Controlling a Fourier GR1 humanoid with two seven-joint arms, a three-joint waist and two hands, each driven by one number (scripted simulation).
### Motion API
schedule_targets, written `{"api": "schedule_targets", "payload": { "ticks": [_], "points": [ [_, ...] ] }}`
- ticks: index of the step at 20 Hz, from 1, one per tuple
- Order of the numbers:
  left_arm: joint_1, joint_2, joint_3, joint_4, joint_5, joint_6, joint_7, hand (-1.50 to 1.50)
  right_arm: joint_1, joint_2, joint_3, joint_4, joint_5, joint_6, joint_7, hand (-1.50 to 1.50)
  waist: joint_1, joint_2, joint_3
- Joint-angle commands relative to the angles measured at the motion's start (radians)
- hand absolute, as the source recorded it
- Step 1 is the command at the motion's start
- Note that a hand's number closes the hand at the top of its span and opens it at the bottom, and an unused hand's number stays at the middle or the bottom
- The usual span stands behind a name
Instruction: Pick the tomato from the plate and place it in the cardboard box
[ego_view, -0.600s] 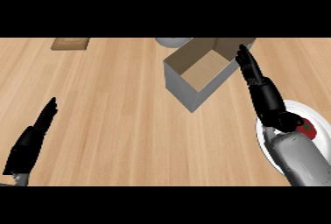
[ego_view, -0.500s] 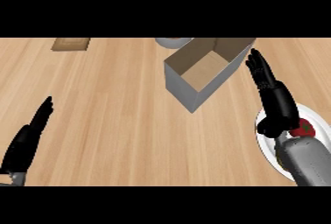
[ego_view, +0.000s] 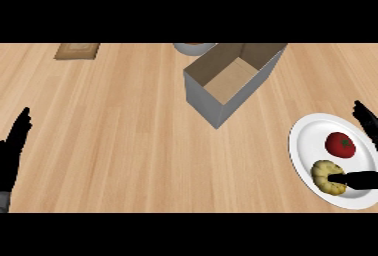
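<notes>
Left hand (ego_view: 13, 145): rests at left edge, fingers straight, pressed together, pointing up.
Right hand (ego_view: 365, 119): at right edge over plate (ego_view: 306, 137), fingers spread, holding nothing.
Tomato (ego_view: 340, 144): one, on plate.
Yellow squash (ego_view: 328, 176): one, beside tomato.
Box (ego_view: 229, 80): one, open.

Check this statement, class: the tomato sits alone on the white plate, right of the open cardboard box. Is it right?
Not quite. The head view shows the tomato is not alone: a yellow item lies beside it on the white plate. The rest stands: the plate is right of the open cardboard box.
</notes>
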Motion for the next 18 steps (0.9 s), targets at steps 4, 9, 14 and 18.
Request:
{"api": "schedule_targets", "payload": {
  "ticks": [4, 9, 14, 18],
  "points": [
    [-0.04, -0.009, -0.004, 0.024, -0.026, 0.015, 0.037, 0.0, 0.092, -0.028, -0.158, 0.295, -0.167, 0.328, -0.448, -1.5, 0.022, -0.003, 0.005],
    [-0.091, -0.032, -0.016, 0.04, -0.047, 0.011, 0.064, 0.0, -0.03, -0.126, -0.145, 0.541, 0.047, 0.252, -0.609, -1.5, 0.048, -0.001, 0.002],
    [-0.077, -0.042, -0.028, 0.035, -0.06, -0.001, 0.045, 0.0, -0.09, -0.231, -0.035, 0.586, 0.234, 0.191, -0.531, -1.5, 0.063, -0.002, 0.001],
    [-0.14, -0.057, -0.032, 0.05, -0.086, 0.011, 0.123, 0.0, -0.192, -0.271, 0.037, 0.576, 0.333, 0.231, -0.454, -1.5, 0.052, -0.005, -0.001]
  ]
}}
